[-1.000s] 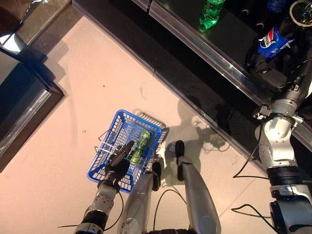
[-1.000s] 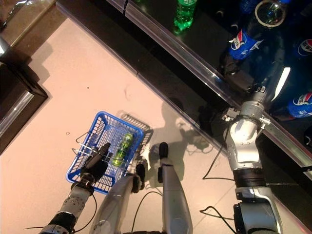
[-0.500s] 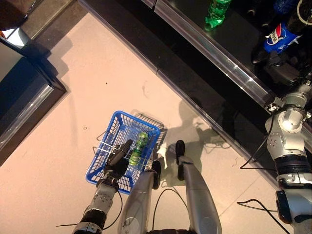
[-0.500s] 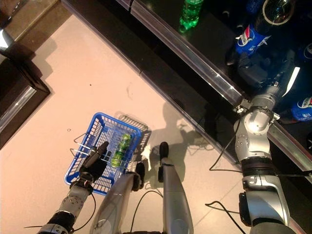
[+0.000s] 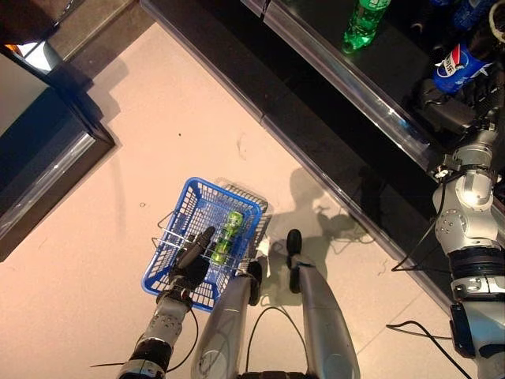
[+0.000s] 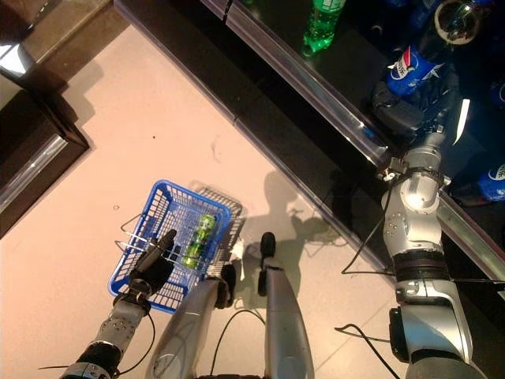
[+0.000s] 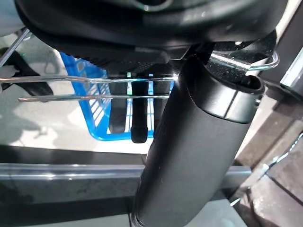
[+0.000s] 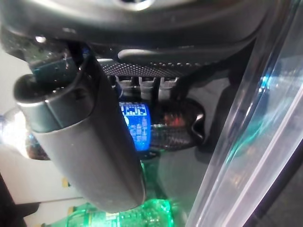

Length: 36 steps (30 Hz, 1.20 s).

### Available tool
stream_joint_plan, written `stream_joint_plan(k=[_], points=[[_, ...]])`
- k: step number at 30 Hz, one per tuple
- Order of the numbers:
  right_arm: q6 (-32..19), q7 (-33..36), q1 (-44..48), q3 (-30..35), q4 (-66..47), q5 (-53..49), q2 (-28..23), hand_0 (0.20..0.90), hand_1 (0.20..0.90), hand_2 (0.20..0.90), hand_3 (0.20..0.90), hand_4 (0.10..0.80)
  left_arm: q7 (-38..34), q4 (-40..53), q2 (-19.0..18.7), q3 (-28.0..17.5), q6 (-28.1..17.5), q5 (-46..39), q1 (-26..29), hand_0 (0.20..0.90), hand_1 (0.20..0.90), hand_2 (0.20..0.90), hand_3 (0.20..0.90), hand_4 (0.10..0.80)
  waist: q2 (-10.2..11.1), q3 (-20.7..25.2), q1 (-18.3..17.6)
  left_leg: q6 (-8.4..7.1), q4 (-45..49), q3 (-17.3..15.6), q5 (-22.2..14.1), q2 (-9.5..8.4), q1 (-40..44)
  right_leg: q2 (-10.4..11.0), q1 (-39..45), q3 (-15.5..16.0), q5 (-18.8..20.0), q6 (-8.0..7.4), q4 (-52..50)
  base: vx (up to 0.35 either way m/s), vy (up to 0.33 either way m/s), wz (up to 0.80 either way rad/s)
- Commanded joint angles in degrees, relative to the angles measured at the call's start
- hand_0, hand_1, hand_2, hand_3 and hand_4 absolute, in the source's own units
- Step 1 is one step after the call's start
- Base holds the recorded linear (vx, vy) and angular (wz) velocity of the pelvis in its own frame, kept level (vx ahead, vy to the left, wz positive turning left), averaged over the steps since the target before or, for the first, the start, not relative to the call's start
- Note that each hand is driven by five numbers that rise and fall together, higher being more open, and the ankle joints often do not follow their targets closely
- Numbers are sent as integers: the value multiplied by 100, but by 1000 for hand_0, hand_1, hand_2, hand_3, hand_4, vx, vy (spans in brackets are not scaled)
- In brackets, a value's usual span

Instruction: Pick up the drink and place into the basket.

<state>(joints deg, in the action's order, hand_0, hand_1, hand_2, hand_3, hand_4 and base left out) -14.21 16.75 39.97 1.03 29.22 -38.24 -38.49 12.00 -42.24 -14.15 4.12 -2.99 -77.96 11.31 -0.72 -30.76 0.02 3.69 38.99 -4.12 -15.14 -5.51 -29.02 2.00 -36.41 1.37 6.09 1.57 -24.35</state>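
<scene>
Right hand (image 6: 410, 110) is open at the cola bottle (image 6: 412, 69) on the shelf — pinch it, lift straight. Left hand (image 5: 192, 264) grips the basket (image 5: 183, 204) handle — hold level.

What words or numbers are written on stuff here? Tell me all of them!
Blue bottle on the shelf: a Pepsi label, other lettering too small to read.
The same blue label, seen close in the right wrist view: white print, too blurred to read.
Green bottle on the shelf: nothing readable.
Green bottle in the basket: label too small to read.
</scene>
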Motion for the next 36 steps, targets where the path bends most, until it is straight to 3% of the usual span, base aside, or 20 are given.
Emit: stream_joint_plan(k=[1,16,32,33,34,35,36], points=[[-514,77,736,105,-312,151,-702,900,900,900,900,800,477,934,-591,-165,-314,-147,-134,300,300,300,200,100,-12,100,176,-58,-154,377,347,-9,-130,-189,678,182,-1121,-130,-588,0,0,0],[-324,363,1550,-538,592,303,-1308,900,900,900,900,800,440,987,-776,-65,-240,-298,-116,300,300,300,200,100,-66,119,321,-153,-67,471,436,-4,-205,-166,753,270,-1209,-90,-619,3,-2,1],[-51,140,2016,-867,1082,99,-1385,900,900,900,900,800,488,896,-766,26,-239,-331,-67,300,300,300,200,100,-85,137,405,-234,-75,602,466,-3,-254,-178,769,368,-1333,-30,-669,9,-8,5],[-48,158,2018,-873,1086,105,-1387,848,848,848,840,740,486,896,-766,26,-235,-329,-66,300,300,300,200,100,-86,138,407,-237,-78,606,470,-3,-253,-178,769,368,-1335,-30,-669,21,-4,4],[-35,194,2027,-886,1100,86,-1391,848,848,848,840,740,482,896,-765,25,-228,-329,-64,300,300,300,200,100,-88,141,412,-242,-85,612,477,-4,-253,-180,769,369,-1338,-31,-671,13,0,4],[-17,229,2047,-898,1120,80,-1393,427,427,427,348,248,483,898,-758,19,-224,-327,-66,300,300,300,200,100,-89,142,413,-245,-88,617,476,-5,-254,-180,769,367,-1342,-28,-676,11,2,4],[-33,306,2070,-909,1144,96,-1395,300,300,300,200,100,506,900,-755,22,-228,-331,-80,300,300,300,200,100,-93,142,419,-242,-100,617,469,-6,-256,-180,765,367,-1349,-24,-677,5,6,4]])
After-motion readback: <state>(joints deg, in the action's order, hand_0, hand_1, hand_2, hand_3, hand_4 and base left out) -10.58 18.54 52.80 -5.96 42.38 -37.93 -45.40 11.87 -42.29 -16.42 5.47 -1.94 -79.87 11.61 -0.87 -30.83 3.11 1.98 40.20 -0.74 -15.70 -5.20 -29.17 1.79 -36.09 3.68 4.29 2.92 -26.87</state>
